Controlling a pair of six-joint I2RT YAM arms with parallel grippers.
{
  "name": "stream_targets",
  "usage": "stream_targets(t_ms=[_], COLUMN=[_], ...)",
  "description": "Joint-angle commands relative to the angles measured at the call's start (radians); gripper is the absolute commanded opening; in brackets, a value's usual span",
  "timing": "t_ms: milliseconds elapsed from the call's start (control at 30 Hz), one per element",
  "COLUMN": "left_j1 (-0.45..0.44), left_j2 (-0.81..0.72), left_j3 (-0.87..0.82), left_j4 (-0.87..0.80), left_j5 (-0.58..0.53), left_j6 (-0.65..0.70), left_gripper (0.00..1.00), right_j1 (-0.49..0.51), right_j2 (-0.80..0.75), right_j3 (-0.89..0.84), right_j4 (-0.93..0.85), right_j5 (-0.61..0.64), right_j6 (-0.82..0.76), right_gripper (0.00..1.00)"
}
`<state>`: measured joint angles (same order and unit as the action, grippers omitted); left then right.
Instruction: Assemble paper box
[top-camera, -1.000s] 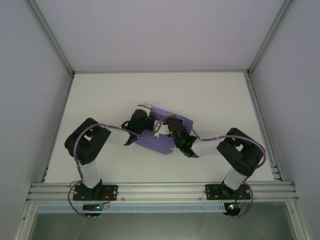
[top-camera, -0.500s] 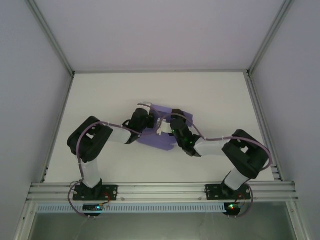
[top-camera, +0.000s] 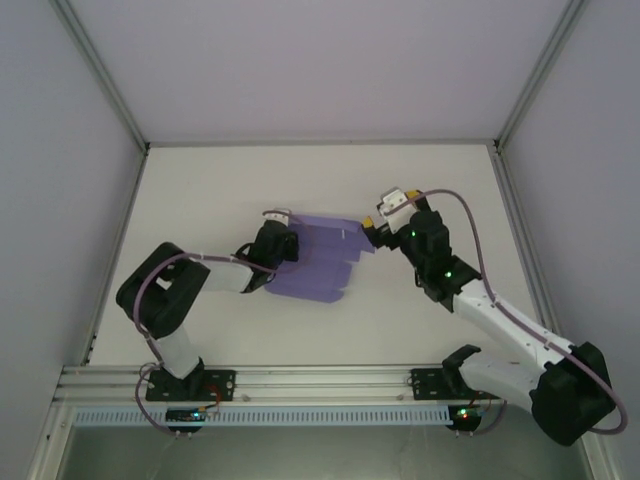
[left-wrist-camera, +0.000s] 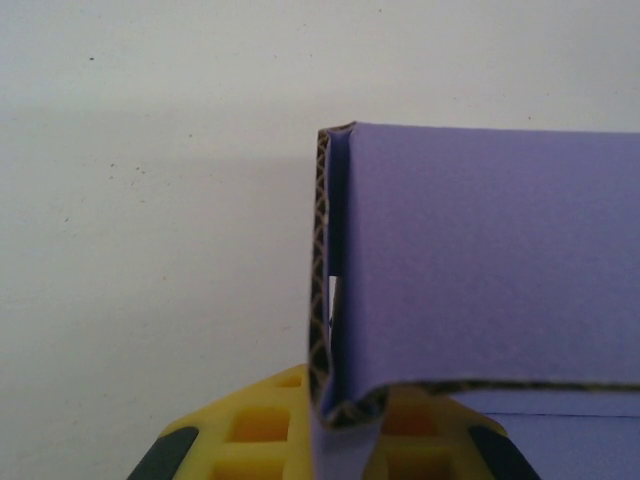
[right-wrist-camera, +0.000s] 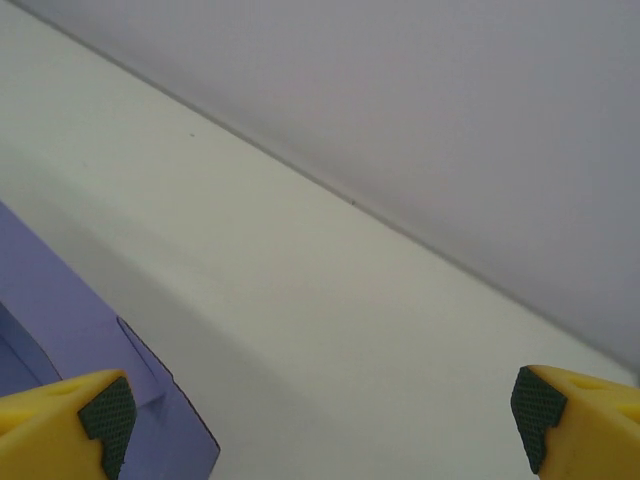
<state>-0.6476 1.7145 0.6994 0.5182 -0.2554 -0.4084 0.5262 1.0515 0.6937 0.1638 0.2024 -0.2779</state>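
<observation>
I am clenching my left end effector (top-camera: 281, 240) on the left wall of the lavender-purple corrugated card box (top-camera: 322, 258), probably anchoring it in the middle of the desk (top-camera: 210, 190) for folding. My right end effector (top-camera: 386, 216) is hovering released near its right edge.

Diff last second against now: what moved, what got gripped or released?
The right end effector opened, let go of the paper box and backed off rightward, toward the far side of the table, its arm swinging out wide. The left end effector stayed shut on the box's left edge, shifting slightly. The box kept roughly its place.
</observation>
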Motion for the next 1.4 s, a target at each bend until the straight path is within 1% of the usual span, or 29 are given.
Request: stream_targets(t_ms=[0,200,233,333,400,500,600,700,733,833,867,1000,1200,1300,1367], left_j1=[0.001,-0.007,-0.007,-0.010,-0.011,-0.014,-0.027,-0.045,-0.051,-0.061,-0.062,-0.064,-0.062,-0.063,-0.062], left_j2=[-0.050,-0.092,-0.098,-0.111,-0.112,-0.106,-0.102,-0.103,-0.105,-0.108,-0.110,-0.129,-0.185,-0.202,-0.206], left_j3=[-0.005,-0.014,-0.017,-0.021,-0.011,0.009,0.008,0.011,0.013,0.014,0.015,0.018,0.011,0.021,0.025], left_j4=[-0.031,-0.049,-0.048,-0.036,-0.051,-0.077,-0.058,-0.062,-0.066,-0.072,-0.073,-0.107,-0.156,-0.191,-0.205], left_j5=[-0.012,-0.028,-0.025,-0.021,-0.017,-0.009,-0.001,-0.002,-0.009,-0.022,-0.024,-0.051,-0.108,-0.138,-0.154], left_j6=[-0.042,-0.076,-0.081,-0.074,-0.073,-0.081,-0.073,-0.060,-0.058,-0.067,-0.072,-0.084,-0.085,-0.078,-0.073], left_gripper=[0.00,0.00,0.00,0.00,0.00,0.00,0.00,0.00,0.00,0.00,0.00,0.00,0.00,0.00,0.00], right_j1=[-0.015,0.001,-0.001,-0.005,0.000,0.019,0.040,0.074,0.087,0.130,0.145,0.176,0.150,0.125,0.084], right_j2=[0.072,0.247,0.271,0.346,0.392,0.448,0.495,0.533,0.546,0.565,0.567,0.529,0.383,0.281,0.211], right_j3=[0.087,0.156,0.152,0.126,0.130,0.139,0.141,0.170,0.182,0.218,0.222,0.207,0.121,0.063,0.030], right_j4=[-0.147,-0.177,-0.177,-0.066,0.022,0.108,0.194,0.231,0.237,0.211,0.208,0.179,0.032,-0.063,-0.144], right_j5=[-0.088,-0.054,-0.073,-0.071,-0.039,-0.059,-0.044,0.057,0.107,0.228,0.265,0.288,0.219,0.138,0.025], right_j6=[0.184,0.187,0.188,0.189,0.180,0.177,0.199,0.226,0.246,0.275,0.281,0.280,0.356,0.418,0.498], right_gripper=[0.99,0.99,0.99,0.99,0.99,0.99,0.99,0.99,0.99,0.99,0.99,0.99,0.99,0.99,0.99])
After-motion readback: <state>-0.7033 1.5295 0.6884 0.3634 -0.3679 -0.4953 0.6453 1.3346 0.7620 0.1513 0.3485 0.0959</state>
